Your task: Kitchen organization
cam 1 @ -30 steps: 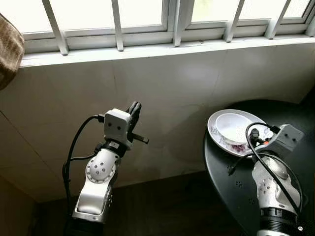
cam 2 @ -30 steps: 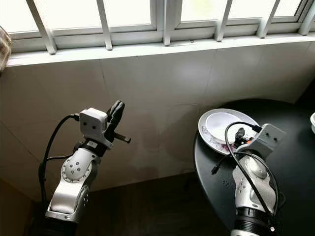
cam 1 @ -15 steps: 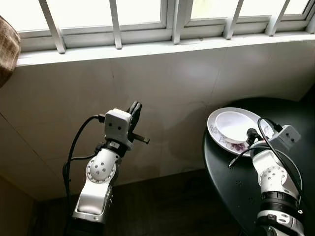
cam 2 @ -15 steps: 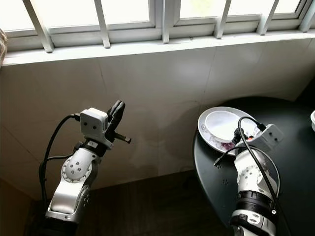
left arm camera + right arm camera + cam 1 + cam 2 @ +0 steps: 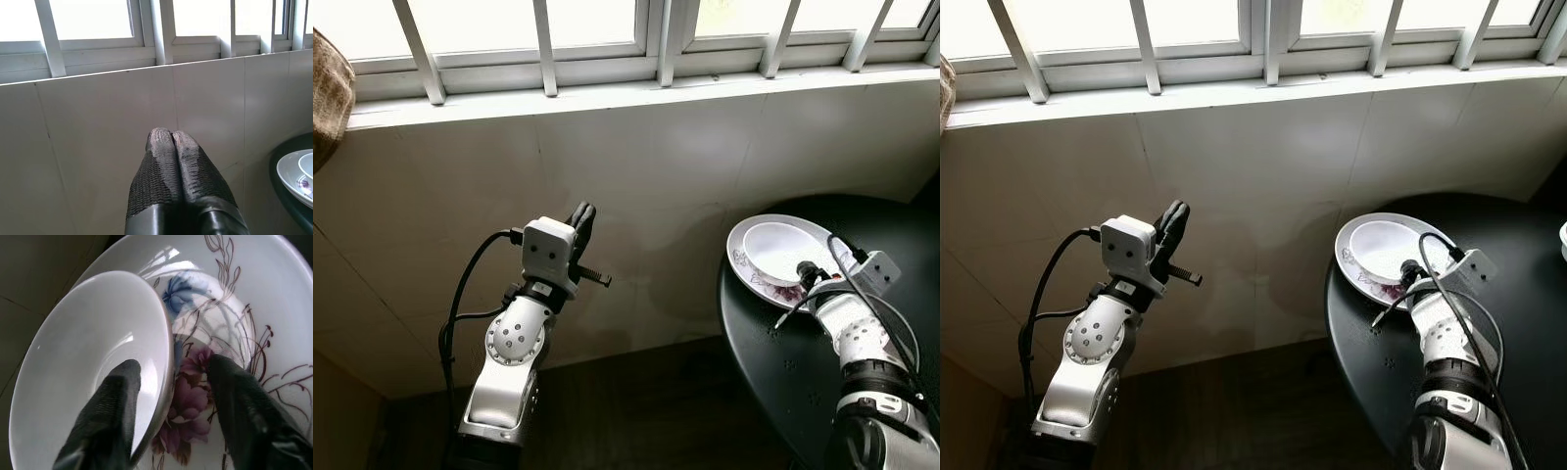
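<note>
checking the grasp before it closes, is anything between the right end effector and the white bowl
Nothing visible. The right end effector is open and straddles the rim of the white bowl, one finger inside, the other over the floral plate beneath it.
</note>
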Motion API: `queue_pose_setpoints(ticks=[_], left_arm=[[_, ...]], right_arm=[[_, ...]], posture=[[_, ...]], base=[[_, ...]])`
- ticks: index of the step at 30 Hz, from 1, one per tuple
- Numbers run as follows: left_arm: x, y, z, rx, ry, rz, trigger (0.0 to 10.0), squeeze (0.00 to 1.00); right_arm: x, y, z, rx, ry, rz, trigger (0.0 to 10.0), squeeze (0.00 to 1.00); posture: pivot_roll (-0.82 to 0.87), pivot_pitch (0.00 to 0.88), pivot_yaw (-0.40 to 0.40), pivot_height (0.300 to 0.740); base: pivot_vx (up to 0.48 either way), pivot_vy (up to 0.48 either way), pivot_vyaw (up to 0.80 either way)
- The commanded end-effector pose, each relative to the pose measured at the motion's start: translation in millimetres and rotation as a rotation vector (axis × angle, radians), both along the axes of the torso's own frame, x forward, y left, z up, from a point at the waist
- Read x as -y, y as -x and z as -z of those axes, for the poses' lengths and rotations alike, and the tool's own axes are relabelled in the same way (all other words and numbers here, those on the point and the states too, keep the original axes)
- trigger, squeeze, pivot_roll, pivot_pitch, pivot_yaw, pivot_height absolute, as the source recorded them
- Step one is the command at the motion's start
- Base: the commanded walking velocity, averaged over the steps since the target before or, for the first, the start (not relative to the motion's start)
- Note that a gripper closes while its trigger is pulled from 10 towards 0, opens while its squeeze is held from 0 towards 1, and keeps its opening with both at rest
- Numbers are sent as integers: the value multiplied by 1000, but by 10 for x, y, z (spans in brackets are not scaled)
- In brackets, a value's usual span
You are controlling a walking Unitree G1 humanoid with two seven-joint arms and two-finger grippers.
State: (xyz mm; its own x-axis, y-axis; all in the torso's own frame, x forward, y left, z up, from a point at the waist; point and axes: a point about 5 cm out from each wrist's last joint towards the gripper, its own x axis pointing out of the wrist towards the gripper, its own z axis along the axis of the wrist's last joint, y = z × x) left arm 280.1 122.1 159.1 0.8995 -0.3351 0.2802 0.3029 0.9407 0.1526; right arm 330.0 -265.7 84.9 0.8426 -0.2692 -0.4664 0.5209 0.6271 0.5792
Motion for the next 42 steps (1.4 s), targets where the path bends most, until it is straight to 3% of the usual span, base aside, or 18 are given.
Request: queue_pose_setpoints(ticks=[1,15,19,23,27,28,29,30,33,39,42], left_arm=[[31,13,26,-16,-8,4,10000,0],[31,14,51,-26,-17,-3,10000,0],[28,14,44,-24,-18,-4,10000,0],[25,12,43,-25,-20,-4,10000,0],[20,5,41,-23,-21,-7,10000,0],[20,5,41,-23,-21,-7,10000,0],[20,2,39,-22,-22,-8,10000,0],[20,1,38,-22,-22,-8,10000,0],[16,-5,36,-22,-22,-10,10000,0],[-1,-16,31,-21,-24,-23,10000,0],[-1,-17,33,-22,-24,-25,10000,0]], right_arm=[[27,-24,-21,18,-36,16,0,0],[-24,-51,-24,49,-79,51,0,0],[-32,-70,-121,94,-67,69,0,0],[-56,-108,-390,222,37,67,0,0],[-85,-96,-738,371,236,68,0,0],[-85,-96,-738,371,236,68,0,0],[-148,-76,-913,446,358,41,0,0],[-172,-68,-961,468,392,32,0,0],[-285,-42,-1051,512,465,-19,0,0],[-652,119,-1159,603,705,-197,0,0],[-739,163,-1172,627,743,-239,0,0]], posture=[[131,0,-61,740],[132,0,-62,740],[132,0,-61,740],[129,0,-59,740],[129,0,-58,740],[129,0,-58,740],[128,0,-57,740],[128,0,-57,740],[127,0,-56,740],[129,0,-56,740],[129,0,-56,740]], base=[[0,0,0],[0,0,0],[0,0,0],[0,0,0],[0,0,0],[0,0,0],[0,0,0],[0,0,0],[0,0,0],[0,0,800],[0,0,800]])
